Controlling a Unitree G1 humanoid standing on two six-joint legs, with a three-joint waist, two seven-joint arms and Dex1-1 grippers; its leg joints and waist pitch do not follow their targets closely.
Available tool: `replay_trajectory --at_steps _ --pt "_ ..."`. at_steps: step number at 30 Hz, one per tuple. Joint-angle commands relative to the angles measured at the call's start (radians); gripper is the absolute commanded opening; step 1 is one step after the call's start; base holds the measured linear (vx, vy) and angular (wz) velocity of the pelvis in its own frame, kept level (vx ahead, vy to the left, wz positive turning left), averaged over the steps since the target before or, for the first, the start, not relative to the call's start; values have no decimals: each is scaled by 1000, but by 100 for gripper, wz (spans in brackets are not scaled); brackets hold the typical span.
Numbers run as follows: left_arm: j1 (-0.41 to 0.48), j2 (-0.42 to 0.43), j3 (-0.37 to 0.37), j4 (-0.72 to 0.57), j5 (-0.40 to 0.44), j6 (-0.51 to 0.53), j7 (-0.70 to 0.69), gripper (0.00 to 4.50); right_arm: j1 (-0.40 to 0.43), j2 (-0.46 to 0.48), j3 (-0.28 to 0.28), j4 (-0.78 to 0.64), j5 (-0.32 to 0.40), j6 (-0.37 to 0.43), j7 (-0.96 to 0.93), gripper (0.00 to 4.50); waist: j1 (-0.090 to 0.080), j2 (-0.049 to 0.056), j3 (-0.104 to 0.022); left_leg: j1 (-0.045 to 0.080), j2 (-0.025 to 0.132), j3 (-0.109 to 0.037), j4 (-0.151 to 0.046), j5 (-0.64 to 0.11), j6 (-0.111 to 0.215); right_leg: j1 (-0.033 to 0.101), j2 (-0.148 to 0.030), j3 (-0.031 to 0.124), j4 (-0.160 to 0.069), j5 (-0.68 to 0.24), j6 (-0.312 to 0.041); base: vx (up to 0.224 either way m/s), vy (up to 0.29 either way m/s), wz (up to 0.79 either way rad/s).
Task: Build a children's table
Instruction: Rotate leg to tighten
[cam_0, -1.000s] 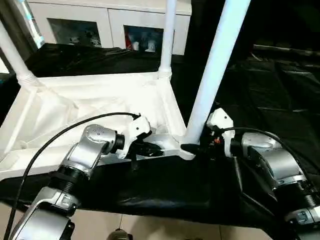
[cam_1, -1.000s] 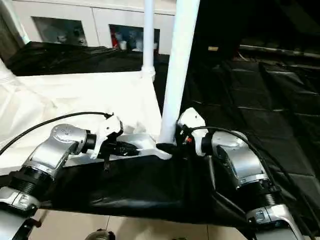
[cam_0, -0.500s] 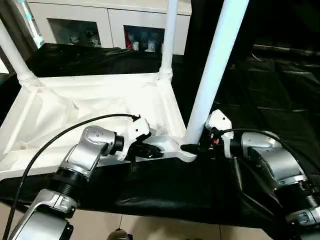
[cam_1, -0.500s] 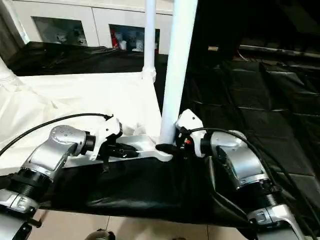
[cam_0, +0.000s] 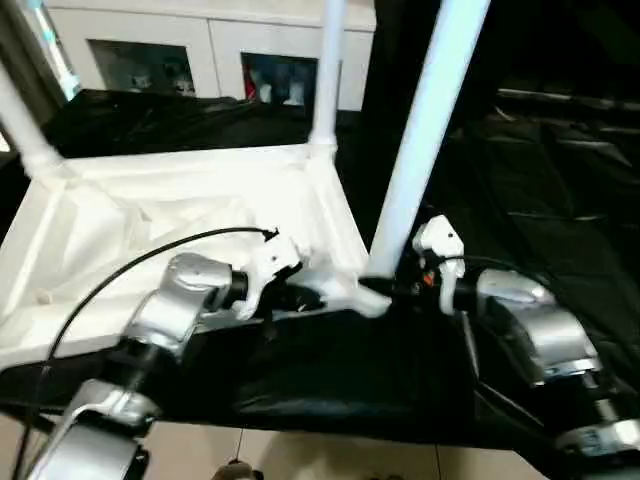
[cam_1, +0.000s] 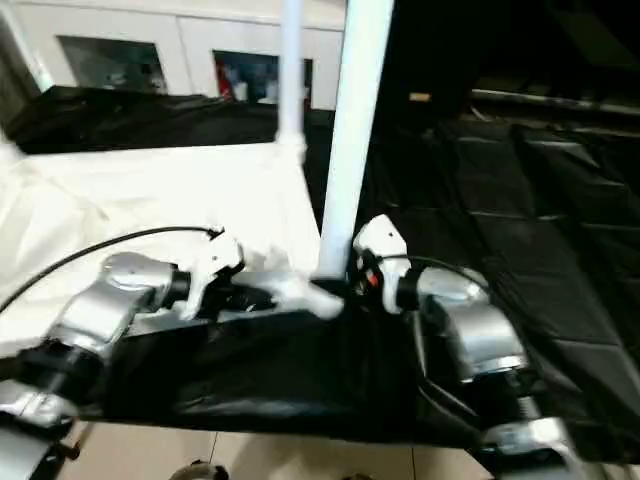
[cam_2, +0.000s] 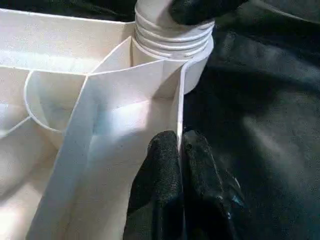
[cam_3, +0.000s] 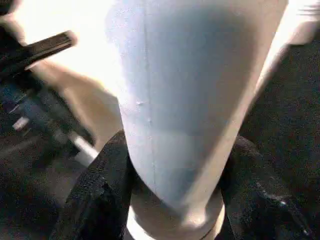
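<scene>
The white tabletop (cam_0: 180, 200) lies underside up on black cloth. Legs stand at its far-left corner (cam_0: 20, 120) and far-right corner (cam_0: 325, 70). A third leg (cam_0: 425, 130) rises, leaning right, from the near-right corner socket (cam_2: 172, 45). My left gripper (cam_2: 180, 150) is shut on the thin rim wall of the tabletop just beside that socket, also seen from the head (cam_0: 300, 297). My right gripper (cam_0: 385, 290) is shut on the base of the near-right leg, with its black fingers (cam_3: 100, 195) on either side of the tube just above the socket.
A white cabinet with glass doors (cam_0: 230, 60) stands behind the work. Black cloth (cam_0: 340, 370) covers the surface and spreads far to the right. Pale floor (cam_0: 300, 450) shows below the cloth's front edge. A black cable (cam_0: 150, 255) arcs over my left forearm.
The whole picture has shifted a little with the camera. Both grippers keep their holds, and the leg and tabletop stand as before.
</scene>
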Motion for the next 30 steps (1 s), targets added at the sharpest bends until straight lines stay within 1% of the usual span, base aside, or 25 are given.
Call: replay_trajectory --at_steps 1,2,3,4,5,6,7,9,10,11,12,13,14,15,16,18,19,22,23,24,25,27,28,29,30 --pt "-70 -103 55 93 -9 28 213 0 -8 97 -10 113 -37 88 -206 204 -1 -5 -56 18 5 0 -76 -339 -21 29 -28 14 -91 -395 -144 0 0 0" --pt "-78 -112 59 105 -7 32 236 0 -14 110 -17 123 -39 92 -234 204 -7 -7 -54 17 3 2 -76 -343 -26 25 -26 16 -93 -403 -143 0 0 0" --pt "-95 -132 68 129 -2 40 286 0 -27 138 -36 147 -44 102 -299 204 -5 -8 -57 20 3 -2 -77 -357 -36 27 -29 13 -96 -434 -135 0 0 0" --pt "-113 -158 73 153 1 43 329 0 -49 173 -57 184 -48 106 -379 203 -6 -6 -58 16 3 -4 -78 -348 -40 28 -30 13 -95 -423 -133 0 0 0" --pt "-132 -187 76 177 5 42 367 0 -74 207 -72 220 -51 101 -446 203 -6 0 -60 17 3 -4 -78 -347 -44 28 -30 14 -94 -410 -134 0 0 0" --pt "-144 -206 76 191 7 42 386 0 -92 229 -77 245 -53 95 -482 203 -7 -4 -62 18 2 -5 -77 -346 -45 30 -27 12 -93 -387 -134 0 0 0" --pt "-158 -223 72 207 9 37 396 0 -110 250 -78 259 -52 88 -502 203 -6 -2 -63 18 1 -3 -77 -340 -43 29 -25 13 -92 -359 -134 0 0 0" --pt "-171 -238 64 218 11 24 393 0 -126 270 -77 258 -45 81 -501 203 -4 -2 -66 16 1 -3 -76 -333 -37 32 -25 13 -90 -329 -136 0 0 0" --pt "-178 -245 61 226 13 15 390 0 -132 278 -75 255 -45 77 -498 203 -3 -1 -67 11 1 -3 -75 -303 -27 38 -23 13 -83 -258 -147 0 0 0" --pt "-181 -248 58 226 13 11 379 0 -133 275 -63 249 -55 71 -484 203 -1 -1 -68 11 1 -2 -74 -296 -24 39 -23 12 -83 -242 -150 0 0 0" --pt "-183 -244 49 229 16 0 358 0 -130 269 -46 237 -68 61 -446 203 1 2 -72 12 1 -1 -72 -280 -20 42 -23 12 -79 -211 -158 0 0 0" --pt "-183 -240 42 231 19 -7 348 0 -128 268 -41 231 -69 56 -426 203 1 0 -71 10 1 -1 -72 -269 -16 45 -24 12 -78 -195 -164 0 0 0" --pt "-181 -235 36 230 21 -14 337 0 -124 265 -39 221 -65 57 -407 238 2 1 -71 10 1 -1 -72 -269 -15 45 -24 12 -78 -193 -166 0 0 0" --pt "-181 -234 35 230 21 -16 334 0 -124 264 -39 219 -66 57 -405 258 1 1 -71 11 1 -1 -72 -272 -13 45 -24 12 -79 -195 -167 0 0 0" --pt "-177 -226 29 234 21 -27 316 0 -120 249 -36 206 -66 57 -389 274 2 0 -72 11 1 0 -72 -274 -8 47 -24 12 -79 -196 -171 0 0 0" --pt "-171 -216 22 229 21 -33 296 0 -115 228 -31 196 -67 58 -371 280 2 0 -71 11 2 -1 -74 -288 -6 47 -25 11 -81 -224 -167 0 0 0" --pt "-157 -196 11 215 21 -44 254 0 -103 186 -21 175 -67 60 -329 306 4 0 -72 13 3 -1 -73 -293 -6 48 -26 11 -84 -240 -163 0 0 0" --pt "-124 -153 -6 174 11 -65 156 0 -76 97 -11 121 -59 66 -209 327 6 1 -72 11 6 -2 -73 -293 3 50 -27 12 -83 -229 -164 0 0 0" --pt "-115 -139 -12 160 8 -73 125 0 -66 71 -1 100 -56 66 -162 338 5 2 -74 10 5 -2 -71 -284 5 50 -27 12 -80 -216 -170 0 0 0" --pt "-92 -110 -26 121 -7 -92 44 0 -48 29 7 58 -42 66 -88 351 5 1 -73 10 6 -1 -71 -274 8 51 -26 11 -79 -198 -180 0 0 0" --pt "-76 -92 -34 91 -22 -99 -8 0 -39 4 10 33 -32 64 -47 351 7 1 -75 9 9 -1 -69 -264 16 52 -27 12 -75 -173 -190 0 0 0" --pt "-68 -83 -37 75 -31 -101 -37 0 -35 -9 11 20 -29 63 -25 360 6 2 -76 9 8 0 -68 -245 21 52 -25 12 -71 -141 -206 0 0 0" --pt "-44 -51 -43 25 -61 -85 -109 0 -21 -55 27 -21 -31 46 39 380 7 3 -79 11 10 1 -65 -224 27 52 -25 11 -64 -96 -229 0 0 0" --pt "-35 -35 -46 6 -70 -76 -135 0 -12 -80 37 -44 -28 39 75 380 9 0 -78 11 11 3 -64 -217 32 53 -25 11 -63 -84 -234 0 0 0" --pt "-35 -34 -46 4 -71 -76 -137 0 -11 -81 38 -45 -27 38 78 396 12 2 -77 11 11 4 -62 -207 39 53 -24 11 -60 -67 -238 0 0 0"
